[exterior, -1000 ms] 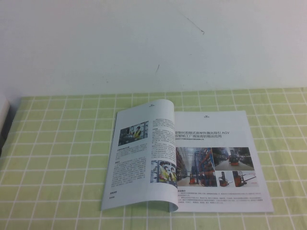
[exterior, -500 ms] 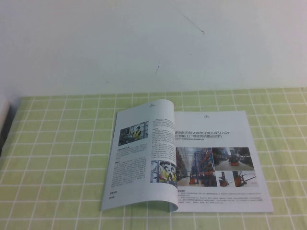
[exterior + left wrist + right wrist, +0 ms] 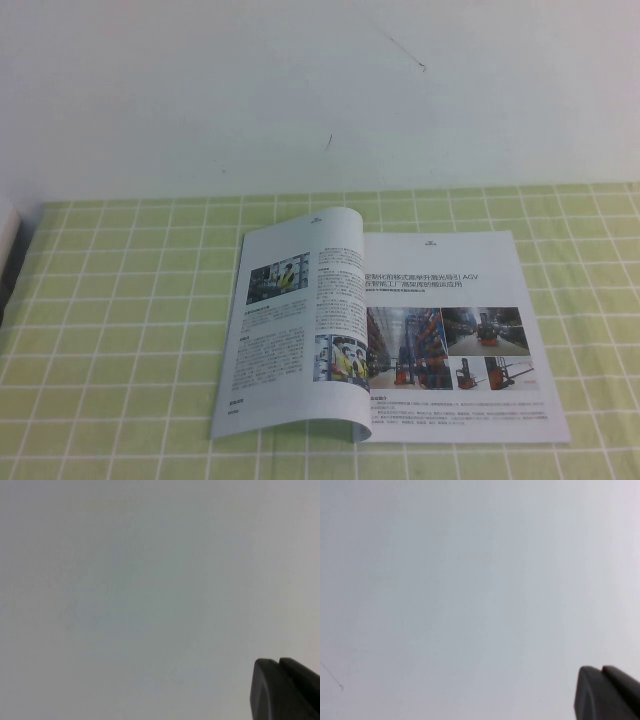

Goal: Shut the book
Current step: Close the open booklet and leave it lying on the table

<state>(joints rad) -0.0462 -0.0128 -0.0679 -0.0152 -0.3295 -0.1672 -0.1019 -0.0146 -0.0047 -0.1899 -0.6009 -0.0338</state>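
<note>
An open book (image 3: 385,335), a thin magazine with photos and printed text, lies on the green checked tablecloth (image 3: 120,320) in the high view, a little right of the middle. Its left pages arch up in a curl near the spine (image 3: 345,300); the right page lies flat. Neither arm shows in the high view. In the left wrist view my left gripper (image 3: 278,661) is only dark fingertips pressed together against a blank white wall, holding nothing. The right wrist view shows my right gripper (image 3: 601,669) the same way, tips together and empty. The book is in neither wrist view.
A white wall (image 3: 320,90) with a few small marks rises behind the table. A white object (image 3: 6,235) pokes in at the table's left edge. Checked cloth extends on all sides of the book.
</note>
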